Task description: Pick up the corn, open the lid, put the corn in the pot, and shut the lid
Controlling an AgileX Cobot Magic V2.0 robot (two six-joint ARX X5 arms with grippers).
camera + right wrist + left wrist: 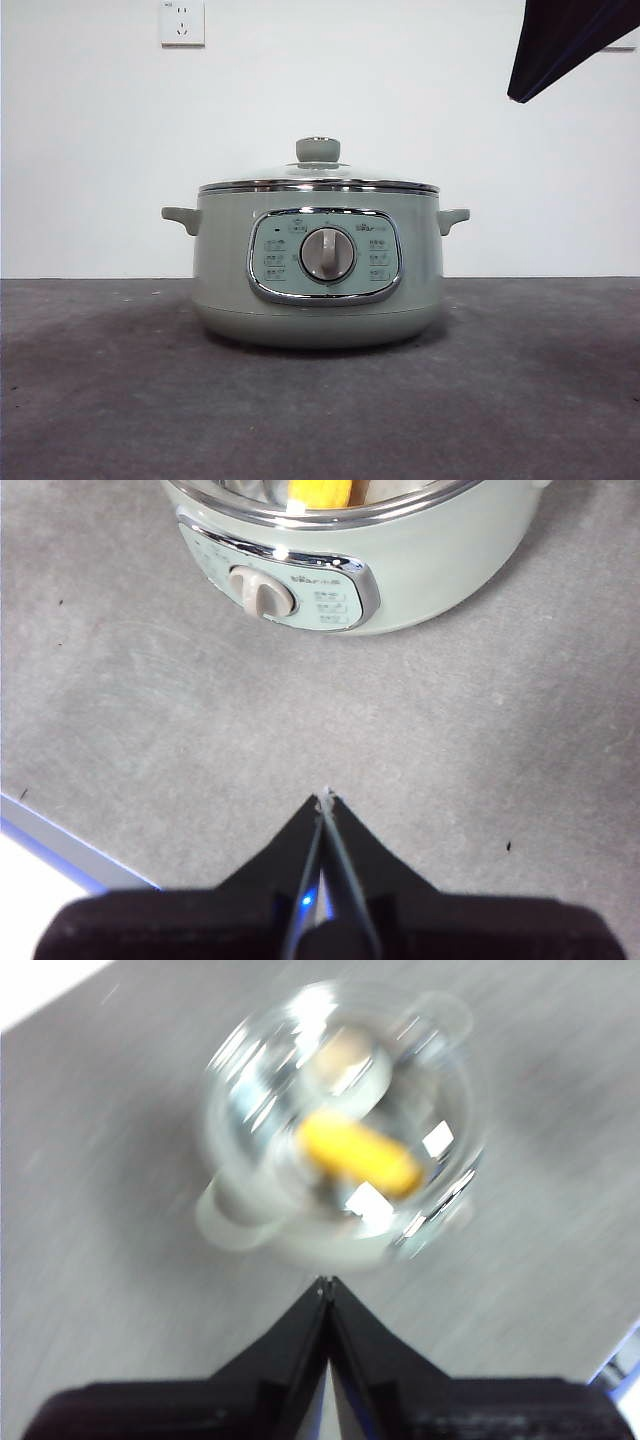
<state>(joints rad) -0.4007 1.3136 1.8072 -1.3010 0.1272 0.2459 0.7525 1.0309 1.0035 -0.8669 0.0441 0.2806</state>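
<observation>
The left gripper [327, 1282] hangs high above the pot [318, 265] with its two black jaws pressed together on nothing, and the right gripper [326, 798] sits lower, out over the bare grey table [520, 400] on the near side of the pot's dial panel, jaws likewise together and empty. Neither one touches anything, which reads to me as both arms standing clear because their work is finished. Beneath the left gripper, blurred in its wrist view, the corn [360, 1155] lies inside the pot, seen through the glass of the lid [318, 176]; the right wrist view catches one yellow end of it just under the chrome rim. From the front the lid sits level and seated all round the pot's top edge, its green knob upright in the middle, so I judge the closing step done. The pot stands square in the middle of the table, panel facing near, handles out to left and right. A dark arm tip shows at the far upper right corner, well apart from the pot.
</observation>
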